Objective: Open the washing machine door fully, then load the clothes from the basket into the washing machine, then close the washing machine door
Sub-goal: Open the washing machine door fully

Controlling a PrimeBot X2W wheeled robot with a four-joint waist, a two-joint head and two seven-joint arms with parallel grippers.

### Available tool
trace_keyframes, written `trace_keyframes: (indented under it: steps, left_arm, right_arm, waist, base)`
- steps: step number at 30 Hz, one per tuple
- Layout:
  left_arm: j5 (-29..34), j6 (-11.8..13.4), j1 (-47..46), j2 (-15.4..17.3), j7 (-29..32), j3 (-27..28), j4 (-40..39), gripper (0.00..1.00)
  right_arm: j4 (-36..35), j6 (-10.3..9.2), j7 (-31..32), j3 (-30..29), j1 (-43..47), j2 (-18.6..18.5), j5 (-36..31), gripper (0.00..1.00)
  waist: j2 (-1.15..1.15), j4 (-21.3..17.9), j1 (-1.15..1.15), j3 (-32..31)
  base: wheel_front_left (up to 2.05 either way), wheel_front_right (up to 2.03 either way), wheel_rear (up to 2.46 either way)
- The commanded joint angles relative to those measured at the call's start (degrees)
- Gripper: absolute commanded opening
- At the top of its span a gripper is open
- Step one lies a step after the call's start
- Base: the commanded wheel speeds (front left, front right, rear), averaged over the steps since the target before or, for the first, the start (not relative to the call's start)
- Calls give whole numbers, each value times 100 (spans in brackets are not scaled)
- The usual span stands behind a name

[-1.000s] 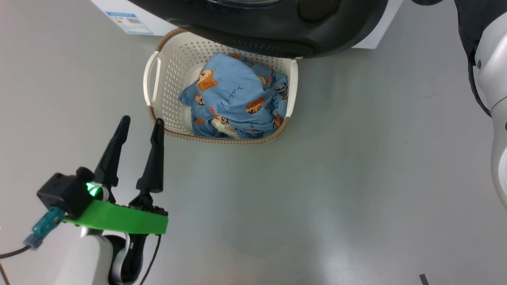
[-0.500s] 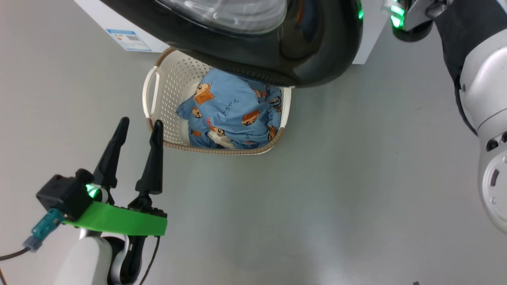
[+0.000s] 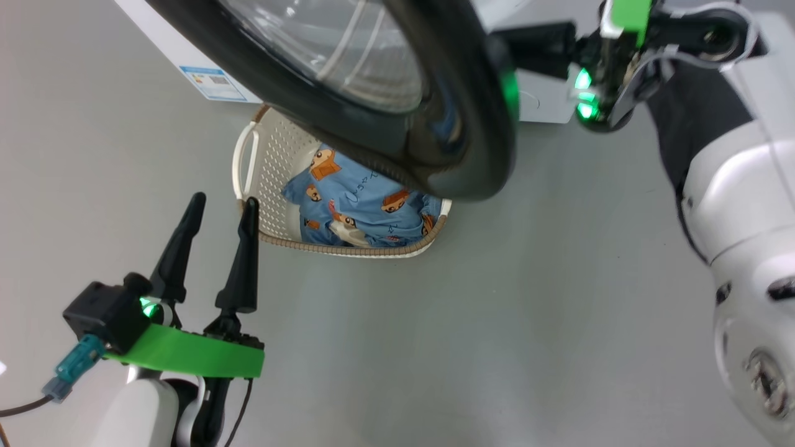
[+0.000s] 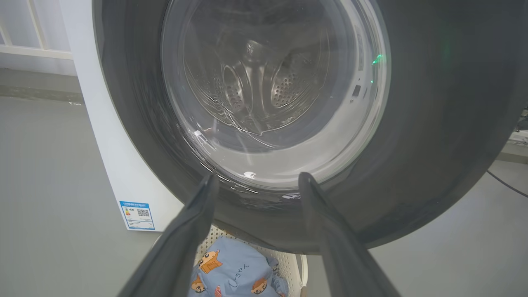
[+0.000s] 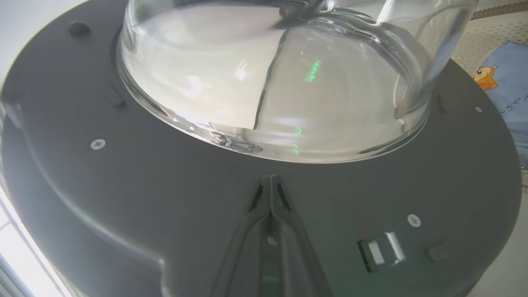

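Washing machine (image 4: pixel 136 185): white box on the grey floor (image 3: pixel 497 310), blue label sticker (image 4: pixel 137 214) low on its front. Washing machine door (image 3: pixel 459 155): partly swung out, its black rim overhanging the far end of the basket (image 3: pixel 267 161) and hiding part of the load from above. The perforated drum (image 4: pixel 255 82) shows through the glass. Basket: on the floor just before the machine. Clothes (image 3: pixel 360 205): light-blue bundle, all inside the basket. Left end effector (image 3: pixel 223 202): released, fingers spread, empty, just beside the basket's near left corner. Right end effector (image 5: pixel 270 179): clenched on nothing, tips at the door's dark inner face below the glass bowl; whether they touch it I cannot tell.
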Motion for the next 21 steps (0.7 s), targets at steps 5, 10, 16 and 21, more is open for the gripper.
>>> trace_keyframes:
  steps: [5,10,16,21]
  left_arm:
    - [10,-9,120,65,-36,218,-165,100]
    - [33,-9,141,71,-36,223,-184,100]
    - [44,-9,148,64,-36,272,-188,100]
    - [73,-9,158,69,-36,313,-174,100]
  right_arm:
    - [-855,18,-50,1073,737,206,875,0]
    - [-1439,18,-422,1924,1232,206,1483,0]
    - [-1895,18,-849,2646,1595,206,1937,0]
    - [-2130,18,-1165,3194,1791,206,2333,0]
  waist:
    - [0,37,0,-109]
    - [0,75,0,-134]
    - [0,126,0,-144]
    - [0,153,0,-146]
  base:
    - [0,0,0]
    - [0,0,0]
    - [0,0,0]
    - [0,0,0]
